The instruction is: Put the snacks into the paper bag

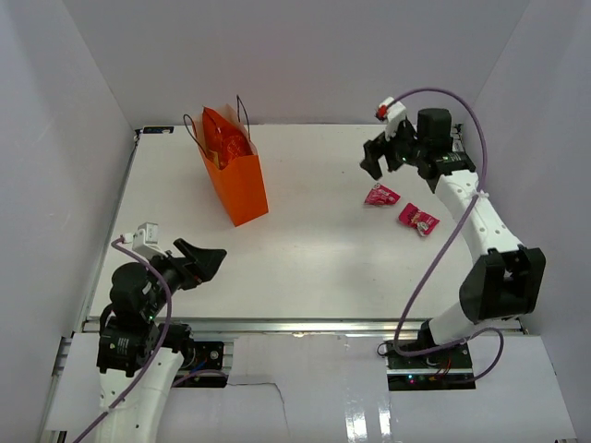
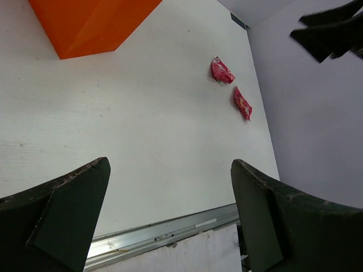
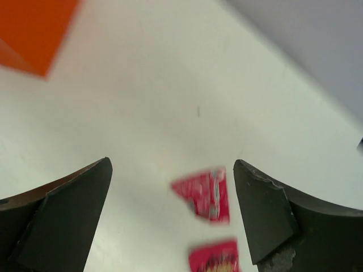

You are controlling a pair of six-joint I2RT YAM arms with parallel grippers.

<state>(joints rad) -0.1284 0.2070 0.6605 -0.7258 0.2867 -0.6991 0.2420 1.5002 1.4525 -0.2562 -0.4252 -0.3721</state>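
The orange paper bag (image 1: 238, 177) stands upright at the back left, with the orange-red chip bag (image 1: 228, 143) inside its mouth. Two pink packets (image 1: 380, 195) (image 1: 418, 220) lie flat on the table at the right. They also show in the left wrist view (image 2: 222, 70) (image 2: 243, 103) and the right wrist view (image 3: 205, 193) (image 3: 216, 258). My right gripper (image 1: 373, 159) is open and empty, raised above and behind the packets. My left gripper (image 1: 208, 259) is open and empty, raised near the front left. The other small packets are not visible.
A metal rail (image 1: 295, 324) runs along the table's near edge. White walls close in the left, back and right sides. The paper bag's corner shows in the left wrist view (image 2: 91, 25) and the right wrist view (image 3: 34, 34).
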